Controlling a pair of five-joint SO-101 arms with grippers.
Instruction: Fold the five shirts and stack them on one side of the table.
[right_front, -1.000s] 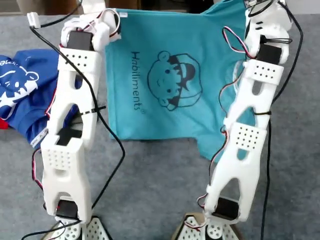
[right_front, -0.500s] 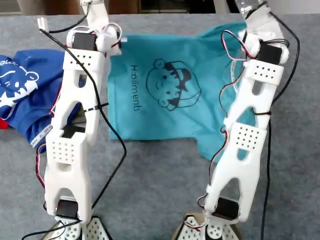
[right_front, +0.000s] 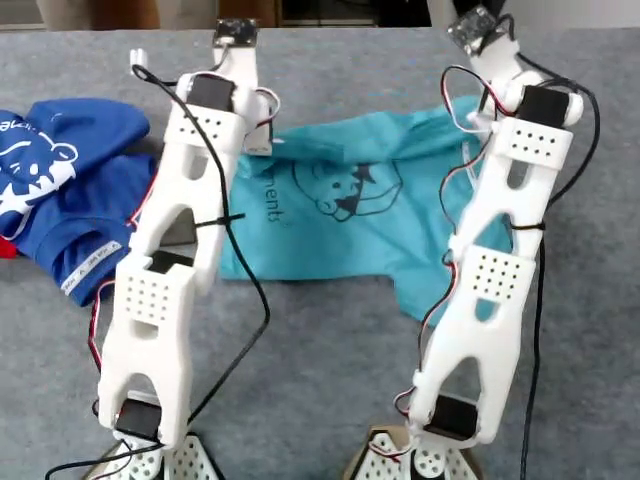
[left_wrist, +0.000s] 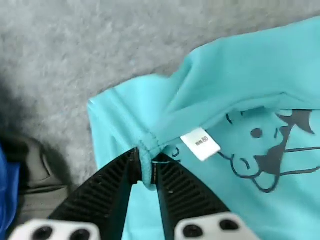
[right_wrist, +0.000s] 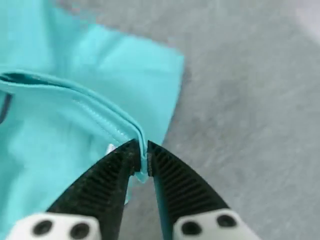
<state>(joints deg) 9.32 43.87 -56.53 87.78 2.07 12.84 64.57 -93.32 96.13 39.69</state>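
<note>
A teal shirt (right_front: 350, 210) with a dark cartoon print lies on the grey table, its far edge lifted and folded toward the near side. My left gripper (left_wrist: 145, 165) is shut on the hem of the teal shirt (left_wrist: 240, 95) beside a white label (left_wrist: 200, 145); in the high view the left gripper (right_front: 258, 140) is at the shirt's far left corner. My right gripper (right_wrist: 141, 155) is shut on a seamed edge of the teal shirt (right_wrist: 65, 120), at its far right corner by the right gripper (right_front: 480, 110). A blue shirt (right_front: 60, 190) lies crumpled at the left.
Grey felt table (right_front: 330, 380) stretches open in front of the shirt. Black cables (right_front: 250, 290) hang from the arms over the near cloth. A red bit of cloth (right_front: 5, 248) peeks out at the left edge.
Both grippers have drawn the teal shirt's far edge toward the near side, folding it over so the print is half hidden. The left arm also swung to the right.
</note>
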